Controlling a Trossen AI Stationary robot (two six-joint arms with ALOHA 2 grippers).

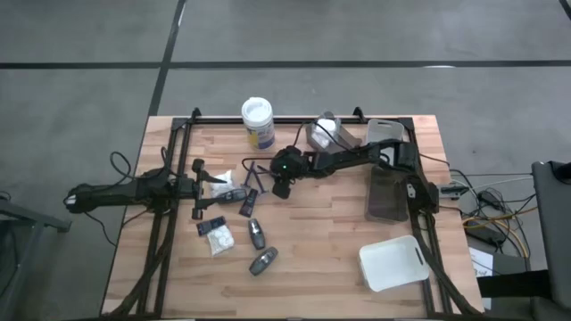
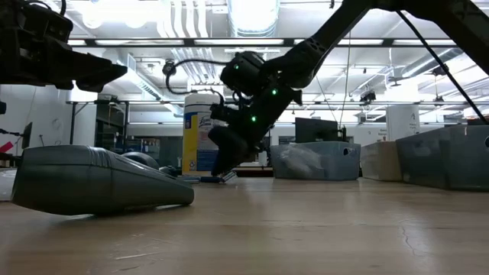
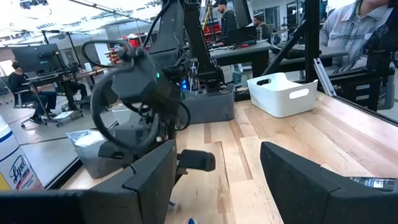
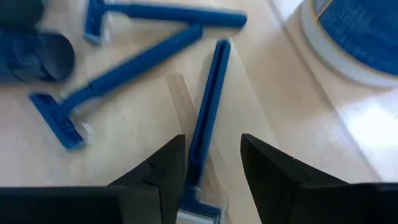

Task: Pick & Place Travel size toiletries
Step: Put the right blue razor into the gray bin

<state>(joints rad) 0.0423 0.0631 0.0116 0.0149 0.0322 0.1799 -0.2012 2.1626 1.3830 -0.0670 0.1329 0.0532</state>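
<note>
R gripper (image 4: 208,163) is poised low over a blue razor (image 4: 208,118), jaws spread astride handle, near jar (image 1: 257,121). Risks: thin handle skids if clipped; neighbour razors (image 4: 118,68) get nudged. L gripper (image 3: 214,180) parked, spread, empty.

Wipes canister (image 1: 258,120) at desk (image 1: 312,250) rear edge, centre-left. Razors (image 1: 252,178) just in front of canister; right claw (image 1: 282,188) directly over them, one razor (image 4: 208,112) lying btwn its open fingers (image 4: 273,171). Left claw (image 1: 200,187) at desk left, packet (image 1: 220,179) betw. it and razors. More packets (image 1: 217,234) + bottles (image 1: 256,234) in front, toward desk centre. Clear bin (image 1: 323,134) right of canister. Two trays (image 1: 387,192) along right side; white bin (image 1: 393,263) front-right corner.
</note>
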